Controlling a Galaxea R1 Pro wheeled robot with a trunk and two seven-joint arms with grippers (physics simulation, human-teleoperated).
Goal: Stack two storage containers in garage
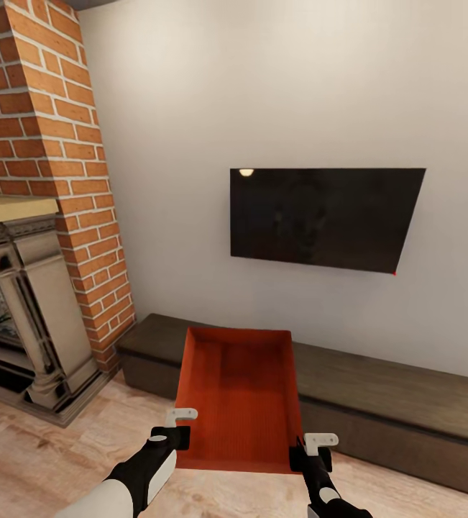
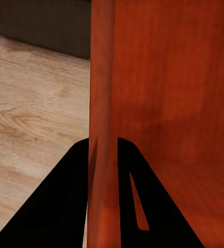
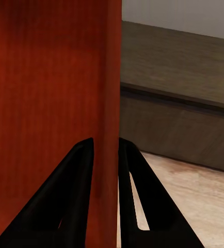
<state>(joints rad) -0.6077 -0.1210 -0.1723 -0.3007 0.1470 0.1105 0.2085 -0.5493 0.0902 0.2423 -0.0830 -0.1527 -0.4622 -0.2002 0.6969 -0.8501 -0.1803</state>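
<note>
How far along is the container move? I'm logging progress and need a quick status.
Early stage. Done: the left gripper and right gripper each clamp a side wall of one orange-red ribbed open-topped bin, holding it over the light wood plank floor. In hand: that bin is in the living room, by the long dark-brown bench and brick fireplace. Left: carrying it to the garage, fetching the second bin, stacking.

I counted one storage container [image 1: 237,392] at my twelve o'clock, with two grippers on it: the left gripper [image 1: 178,427] at eleven o'clock and the right gripper [image 1: 315,450] at one o'clock. Beyond it I saw one bench [image 1: 399,403], one wall screen [image 1: 323,217] and one brick fireplace [image 1: 39,237] at ten o'clock.
</note>
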